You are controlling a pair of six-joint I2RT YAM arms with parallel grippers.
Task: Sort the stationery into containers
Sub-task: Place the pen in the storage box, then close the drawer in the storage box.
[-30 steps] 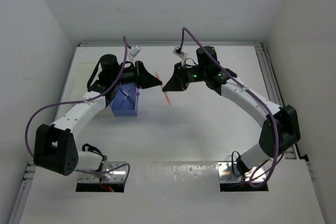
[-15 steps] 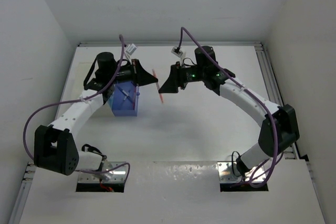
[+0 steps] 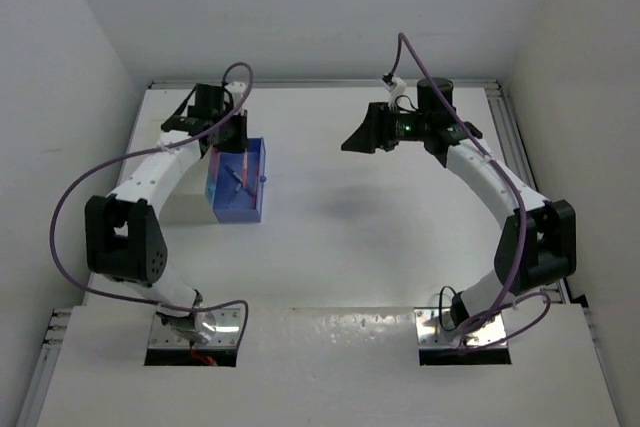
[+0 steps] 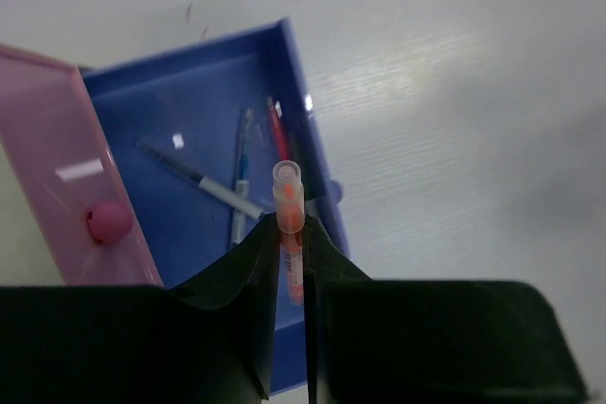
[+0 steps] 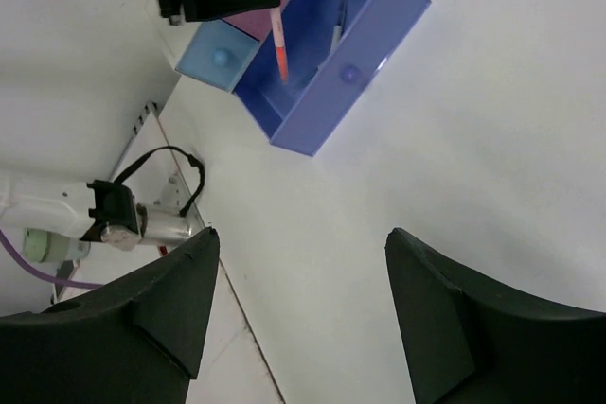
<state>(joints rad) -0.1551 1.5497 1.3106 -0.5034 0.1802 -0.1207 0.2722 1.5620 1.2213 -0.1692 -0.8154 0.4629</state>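
Pen, orange [image 4: 288, 203]: clamped in left gripper [image 4: 289, 234], long axis 12–6 in wrist view, end over blue box [image 4: 189, 111] by its 3 o'clock wall. Pink box [image 4: 57, 158] at 9. Right gripper [image 5: 298, 243] spread apart, empty, well off; left arm nearer.

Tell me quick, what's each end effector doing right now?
Left end effector: closed on an orange pen above the blue box.
Right end effector: open, holding nothing.
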